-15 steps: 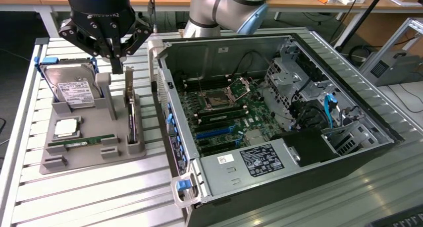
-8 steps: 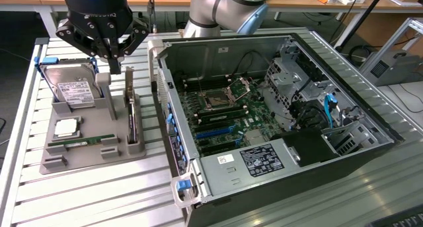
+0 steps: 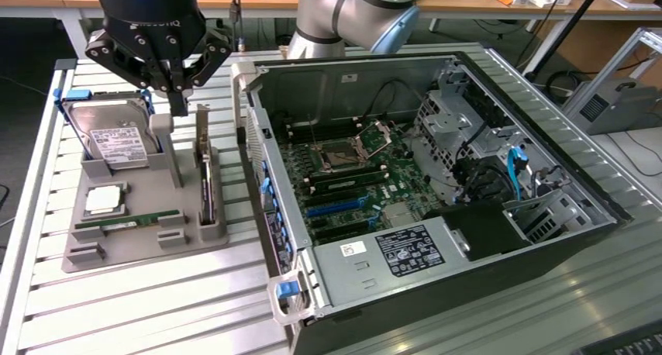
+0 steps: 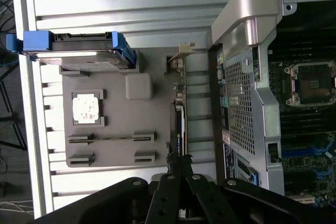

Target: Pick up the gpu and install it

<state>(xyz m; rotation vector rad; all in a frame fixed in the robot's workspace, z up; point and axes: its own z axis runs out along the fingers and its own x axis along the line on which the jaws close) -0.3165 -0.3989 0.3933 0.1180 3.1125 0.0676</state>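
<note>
The gpu (image 3: 206,177) stands on its edge in a slot of the grey holder tray (image 3: 124,250), its silver bracket at the far end. In the wrist view the gpu (image 4: 179,116) appears edge-on as a thin strip. My gripper (image 3: 179,99) hangs above the tray's far end, a little to the exterior view's left of the gpu's bracket end. Its fingers are shut together with nothing between them. In the wrist view the shut gripper (image 4: 177,165) lines up with one end of the card. The open computer case (image 3: 435,177) lies at the exterior view's right of the tray, motherboard exposed.
On the tray also rest a hard drive (image 3: 112,134) in blue rails, a CPU (image 3: 105,200) and a RAM stick (image 3: 129,222). A grey post (image 3: 163,130) stands just under the gripper. The case wall (image 3: 253,138) rises close beside the gpu.
</note>
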